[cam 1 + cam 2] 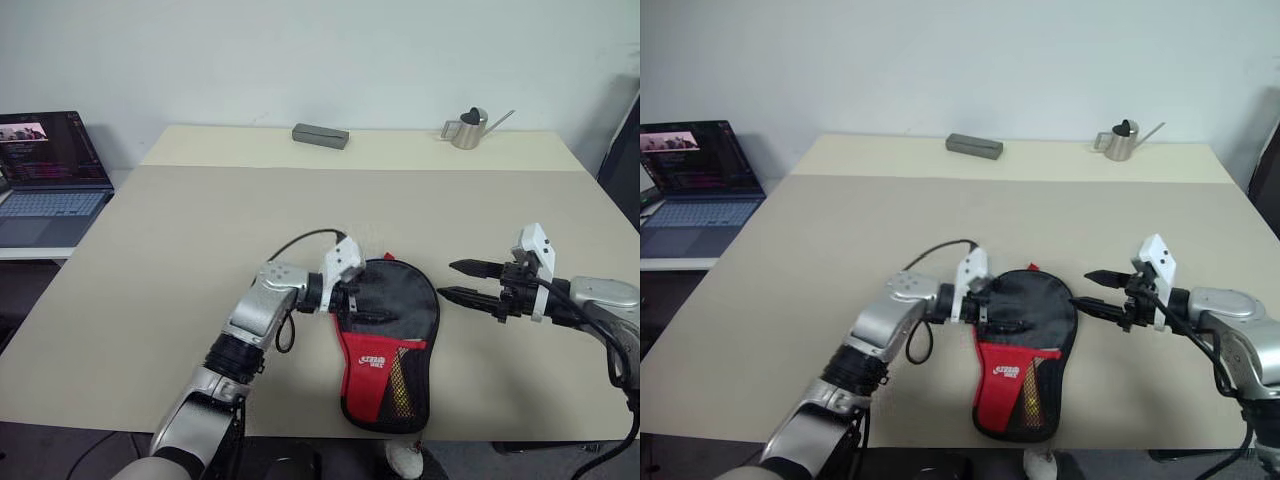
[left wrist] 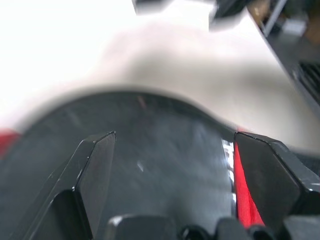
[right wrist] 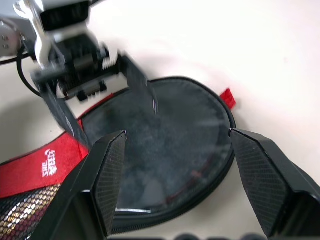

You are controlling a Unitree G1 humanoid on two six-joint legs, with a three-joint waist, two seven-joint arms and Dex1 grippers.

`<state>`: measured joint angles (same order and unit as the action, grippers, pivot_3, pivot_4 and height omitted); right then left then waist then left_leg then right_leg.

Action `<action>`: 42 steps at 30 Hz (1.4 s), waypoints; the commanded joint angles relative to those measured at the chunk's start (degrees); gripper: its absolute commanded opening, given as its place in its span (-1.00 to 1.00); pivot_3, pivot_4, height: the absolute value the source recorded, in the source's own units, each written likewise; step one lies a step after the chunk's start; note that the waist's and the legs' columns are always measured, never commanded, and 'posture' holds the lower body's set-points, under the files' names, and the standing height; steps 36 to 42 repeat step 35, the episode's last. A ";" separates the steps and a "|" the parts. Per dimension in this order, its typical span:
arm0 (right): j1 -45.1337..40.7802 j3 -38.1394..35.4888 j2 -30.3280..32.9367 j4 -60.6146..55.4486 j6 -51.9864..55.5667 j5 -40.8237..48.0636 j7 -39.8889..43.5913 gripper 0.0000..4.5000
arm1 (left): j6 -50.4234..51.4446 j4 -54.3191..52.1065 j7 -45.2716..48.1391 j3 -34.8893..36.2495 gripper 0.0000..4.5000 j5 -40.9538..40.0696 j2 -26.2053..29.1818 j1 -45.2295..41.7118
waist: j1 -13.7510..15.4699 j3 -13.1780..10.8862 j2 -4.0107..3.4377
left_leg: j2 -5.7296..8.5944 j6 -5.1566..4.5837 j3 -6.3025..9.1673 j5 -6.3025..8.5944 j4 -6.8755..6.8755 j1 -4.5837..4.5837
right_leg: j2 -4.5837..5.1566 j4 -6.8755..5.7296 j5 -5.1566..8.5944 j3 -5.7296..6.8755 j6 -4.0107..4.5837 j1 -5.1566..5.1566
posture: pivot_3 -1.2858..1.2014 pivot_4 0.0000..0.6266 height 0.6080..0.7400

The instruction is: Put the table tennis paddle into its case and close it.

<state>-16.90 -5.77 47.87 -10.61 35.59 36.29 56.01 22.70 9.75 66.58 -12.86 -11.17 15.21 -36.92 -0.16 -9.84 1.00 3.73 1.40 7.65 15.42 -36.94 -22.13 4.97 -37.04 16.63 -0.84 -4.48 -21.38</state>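
Note:
The case (image 1: 388, 345) lies flat near the table's front edge. Its round black part points away from me, and its red logo panel and mesh pocket point toward me. A small red tab (image 3: 227, 97) sticks out at its far rim. The table tennis paddle is hidden. My left gripper (image 1: 375, 300) is open, with its fingers spread over the left side of the case's round part (image 2: 165, 165) and nothing clamped between them. My right gripper (image 1: 447, 279) is also open. It hangs just right of the case, points at it, and is empty.
An open laptop (image 1: 50, 170) stands off the table's left side. At the back of the beige table (image 1: 200, 230) lie a grey oblong box (image 1: 320, 135) and a small metal watering can (image 1: 470, 128). The case's narrow end reaches the front edge.

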 commanded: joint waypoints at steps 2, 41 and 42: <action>-1.14 -0.43 -0.21 0.67 -2.89 -1.41 2.18 0.59 | 2.17 -5.00 -2.00 3.22 0.85 -3.61 1.64 0.37 | 0.04 -0.02 -0.02 | -0.01 0.02 0.00 -0.01 0.00 0.00 | -0.01 0.01 0.00 0.02 0.00 0.00 | 0.03 -0.52 1.00; -17.39 3.44 -1.54 28.52 -12.25 -10.41 10.31 0.59 | 5.09 -17.98 -16.28 21.46 0.85 -4.81 13.55 11.89 | -2.27 -0.28 0.07 | -0.13 0.09 -0.34 -0.05 -0.01 0.17 | -0.06 -0.08 -0.16 -0.28 0.21 -0.06 | 0.03 -0.52 1.00; -17.39 3.44 -1.54 28.52 -12.25 -10.41 10.31 0.59 | 5.09 -17.98 -16.28 21.46 0.85 -4.81 13.55 11.89 | -2.27 -0.28 0.07 | -0.13 0.09 -0.34 -0.05 -0.01 0.17 | -0.06 -0.08 -0.16 -0.28 0.21 -0.06 | 0.03 -0.52 1.00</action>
